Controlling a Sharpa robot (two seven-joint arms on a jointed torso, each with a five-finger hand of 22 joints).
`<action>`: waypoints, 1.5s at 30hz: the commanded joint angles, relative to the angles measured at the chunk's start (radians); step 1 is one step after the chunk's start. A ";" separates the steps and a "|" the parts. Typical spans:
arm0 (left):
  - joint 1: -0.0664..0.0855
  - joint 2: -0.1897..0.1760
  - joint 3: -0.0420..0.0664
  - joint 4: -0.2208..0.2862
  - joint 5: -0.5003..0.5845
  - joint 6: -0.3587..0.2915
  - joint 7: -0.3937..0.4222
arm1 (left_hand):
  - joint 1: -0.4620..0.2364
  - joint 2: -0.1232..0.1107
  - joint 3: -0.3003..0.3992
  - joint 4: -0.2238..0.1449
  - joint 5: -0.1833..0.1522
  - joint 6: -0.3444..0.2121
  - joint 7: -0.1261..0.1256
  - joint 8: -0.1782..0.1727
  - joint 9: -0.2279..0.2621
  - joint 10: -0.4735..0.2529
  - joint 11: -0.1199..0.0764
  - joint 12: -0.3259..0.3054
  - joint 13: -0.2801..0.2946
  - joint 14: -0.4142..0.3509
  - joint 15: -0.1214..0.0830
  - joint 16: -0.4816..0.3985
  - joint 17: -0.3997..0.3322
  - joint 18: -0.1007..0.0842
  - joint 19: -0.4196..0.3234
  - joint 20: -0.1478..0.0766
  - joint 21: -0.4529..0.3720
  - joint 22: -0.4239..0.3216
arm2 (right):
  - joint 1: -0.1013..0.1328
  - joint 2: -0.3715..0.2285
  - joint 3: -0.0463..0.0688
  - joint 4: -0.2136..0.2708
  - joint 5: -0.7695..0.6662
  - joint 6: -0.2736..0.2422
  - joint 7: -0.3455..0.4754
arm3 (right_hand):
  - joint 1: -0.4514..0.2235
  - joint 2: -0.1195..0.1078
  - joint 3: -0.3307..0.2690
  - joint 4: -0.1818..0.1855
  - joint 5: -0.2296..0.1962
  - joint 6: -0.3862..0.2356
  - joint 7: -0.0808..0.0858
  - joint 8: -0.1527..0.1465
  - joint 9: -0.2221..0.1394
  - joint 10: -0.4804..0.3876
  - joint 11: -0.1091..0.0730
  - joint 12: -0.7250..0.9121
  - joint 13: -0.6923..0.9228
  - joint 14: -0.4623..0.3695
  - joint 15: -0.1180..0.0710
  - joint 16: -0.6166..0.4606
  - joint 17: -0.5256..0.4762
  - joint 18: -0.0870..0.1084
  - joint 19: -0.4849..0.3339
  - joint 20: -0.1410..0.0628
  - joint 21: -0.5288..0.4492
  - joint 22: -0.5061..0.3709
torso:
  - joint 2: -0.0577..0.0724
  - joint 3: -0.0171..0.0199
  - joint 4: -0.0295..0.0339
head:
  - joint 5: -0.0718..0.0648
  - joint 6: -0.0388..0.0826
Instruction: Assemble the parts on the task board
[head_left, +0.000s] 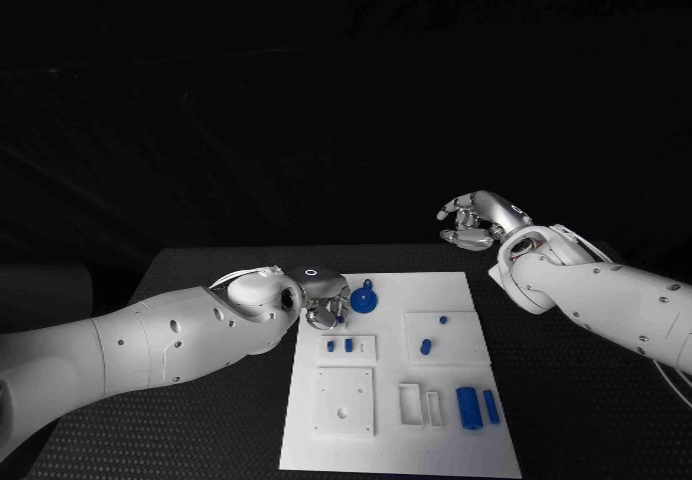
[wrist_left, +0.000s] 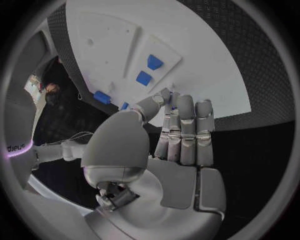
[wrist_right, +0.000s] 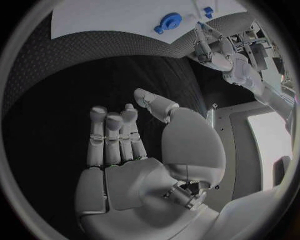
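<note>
Task board (head_left: 454, 375) is seen lying flat mid-worktop (head_left: 216, 265), and assembly is judged barely begun: a round blue part (head_left: 364, 299) and several small blue parts (head_left: 470, 407) are still loose on it. Left hand (head_left: 326, 301) is poised at the board's far left corner, fingers (wrist_left: 186, 131) straight, pressed together, holding a small blue part. Right hand (head_left: 480, 221) is raised beyond the board, fingers loosely curled, empty.

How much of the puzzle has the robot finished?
Hardly any looks finished. On the task board, the round blue part lies loose near the far edge, and two long blue parts lie loose near the front. The left hand is at the board's far left edge, holding a small blue part. The right hand hangs empty beyond the board. Nearly everything is left.
</note>
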 joint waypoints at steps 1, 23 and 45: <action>-0.001 0.003 0.000 -0.002 0.011 -0.008 0.003 | 0.002 -0.008 0.003 0.005 0.005 0.007 0.001 0.005 0.001 0.008 0.002 -0.007 0.002 0.005 -0.003 -0.005 0.001 0.067 0.001 -0.004 0.005 0.002 | 0.000 0.001 0.001 0.002 -0.001 0.000 0.009 | 0.002 0.005 -0.002 -0.004 0.005 0.001 0.006 -0.006 -0.002 -0.007 0.002 -0.007 -0.002 -0.005 0.000 -0.004 -0.002 0.020 -0.006 0.001 -0.005 -0.001 | 0.000 0.0006 -0.0001 | 0.000 0.000; -0.011 0.014 -0.005 -0.009 0.023 -0.003 0.006 | 0.005 -0.008 0.006 0.006 0.006 0.006 0.001 0.004 0.000 0.009 0.002 -0.009 0.003 0.006 -0.003 -0.006 0.004 0.067 0.001 -0.004 0.004 0.003 | 0.000 0.004 0.001 0.005 -0.001 0.002 0.010 | 0.002 0.006 -0.003 -0.005 0.005 0.001 0.006 -0.006 -0.002 -0.008 0.003 -0.006 -0.003 -0.006 0.000 -0.004 -0.002 0.020 -0.007 0.001 -0.005 -0.001 | 0.000 0.0007 0.0003 | 0.000 -0.002; -0.015 0.021 -0.005 -0.015 0.045 0.001 0.010 | 0.005 -0.008 0.007 0.007 0.005 0.006 0.002 0.003 -0.001 0.008 0.002 -0.011 0.004 0.006 -0.003 -0.007 0.005 0.067 0.001 -0.004 0.004 0.004 | 0.000 0.006 0.001 0.007 -0.001 0.004 0.011 | 0.002 0.007 -0.004 -0.005 0.005 0.001 0.006 -0.005 -0.002 -0.008 0.003 -0.006 -0.003 -0.007 0.000 -0.003 -0.003 0.020 -0.007 0.002 -0.005 -0.001 | 0.000 0.0006 0.0006 | -0.001 -0.002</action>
